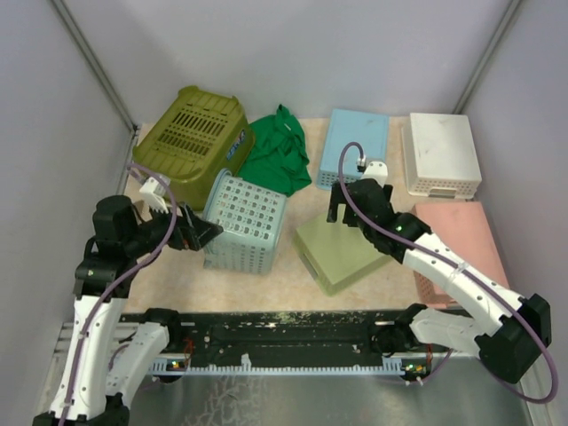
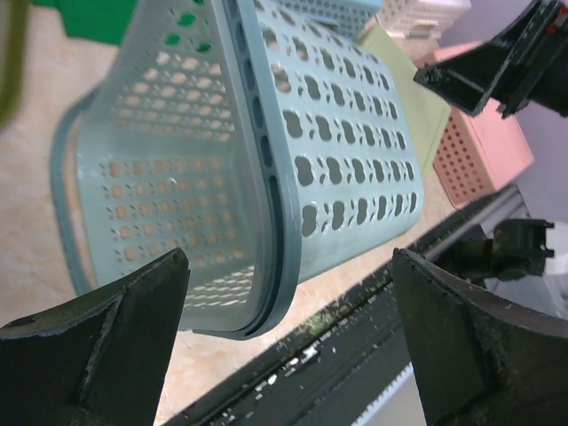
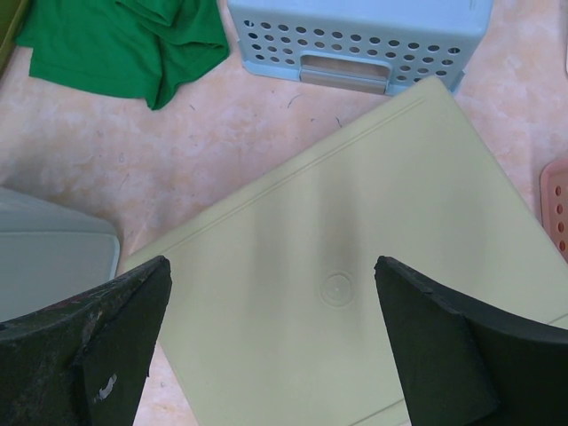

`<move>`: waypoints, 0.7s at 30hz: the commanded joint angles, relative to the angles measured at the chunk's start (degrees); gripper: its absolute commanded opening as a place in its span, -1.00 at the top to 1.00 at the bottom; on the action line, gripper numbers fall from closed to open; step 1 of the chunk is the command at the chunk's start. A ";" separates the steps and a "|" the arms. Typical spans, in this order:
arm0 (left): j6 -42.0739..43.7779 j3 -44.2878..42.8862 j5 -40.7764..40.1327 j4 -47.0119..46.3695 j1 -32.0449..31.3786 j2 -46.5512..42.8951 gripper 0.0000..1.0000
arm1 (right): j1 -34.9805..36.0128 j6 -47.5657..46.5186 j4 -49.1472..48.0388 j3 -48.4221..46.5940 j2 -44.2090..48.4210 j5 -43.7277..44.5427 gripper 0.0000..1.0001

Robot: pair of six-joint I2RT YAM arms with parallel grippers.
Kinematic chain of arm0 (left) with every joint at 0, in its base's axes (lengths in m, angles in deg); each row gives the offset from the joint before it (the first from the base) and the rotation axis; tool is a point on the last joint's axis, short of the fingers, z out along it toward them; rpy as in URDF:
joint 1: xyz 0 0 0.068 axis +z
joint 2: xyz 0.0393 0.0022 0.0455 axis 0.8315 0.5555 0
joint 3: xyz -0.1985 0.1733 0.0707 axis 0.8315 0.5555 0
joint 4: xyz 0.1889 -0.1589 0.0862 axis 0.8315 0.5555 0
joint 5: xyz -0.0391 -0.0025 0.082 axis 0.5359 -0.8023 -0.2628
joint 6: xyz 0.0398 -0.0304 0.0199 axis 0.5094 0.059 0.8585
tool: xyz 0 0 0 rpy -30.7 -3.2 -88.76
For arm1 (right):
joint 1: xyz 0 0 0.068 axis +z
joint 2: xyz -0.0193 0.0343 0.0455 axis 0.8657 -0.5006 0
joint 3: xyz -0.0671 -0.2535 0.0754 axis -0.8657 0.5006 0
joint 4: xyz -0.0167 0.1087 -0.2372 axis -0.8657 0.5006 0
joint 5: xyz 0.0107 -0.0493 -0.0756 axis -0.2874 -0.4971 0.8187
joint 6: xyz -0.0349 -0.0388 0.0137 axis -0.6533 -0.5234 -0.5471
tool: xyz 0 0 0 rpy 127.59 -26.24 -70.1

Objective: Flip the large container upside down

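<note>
— Two grippers to log; how do your jaws stand?
— Both spread wide, pinching nothing. Your left gripper (image 2: 288, 266) has its fingers apart with one edge of the teal basket (image 2: 346, 160) in the gap between them; neither pad shows contact in the wrist view. Your right gripper (image 3: 271, 275) hangs open over the flat base of the pale green container (image 3: 355, 266); it does not touch it.

— Where's the large container?
— Taking it as the teal basket (image 1: 244, 222): centre-left of the table (image 1: 177, 284), tipped over with its gridded face up and tilted; the left gripper (image 1: 209, 232) sits at its left edge. Exact resting side is unclear.

— And around it?
— Olive basket (image 1: 195, 138) is just behind it at far left, slotted base up; green cloth (image 1: 280, 151) lies beside that, near the teal basket's back corner. Pale green container (image 1: 342, 253) is to its right, under the right gripper (image 1: 344, 213); blue container (image 1: 355, 142) is behind that. White container (image 1: 441, 151) is far right; pink container (image 1: 453, 235) is in front of it.
</note>
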 commanded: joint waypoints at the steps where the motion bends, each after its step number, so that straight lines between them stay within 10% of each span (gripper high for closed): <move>1: -4.76 4.67 9.79 -6.49 -0.04 0.19 -0.99 | -0.34 0.32 -1.93 -2.13 2.63 -0.15 -0.95; 21: -21.47 19.84 16.21 -22.11 -3.47 -9.23 -0.93 | -0.40 1.24 -0.59 -4.86 1.46 -0.75 -0.95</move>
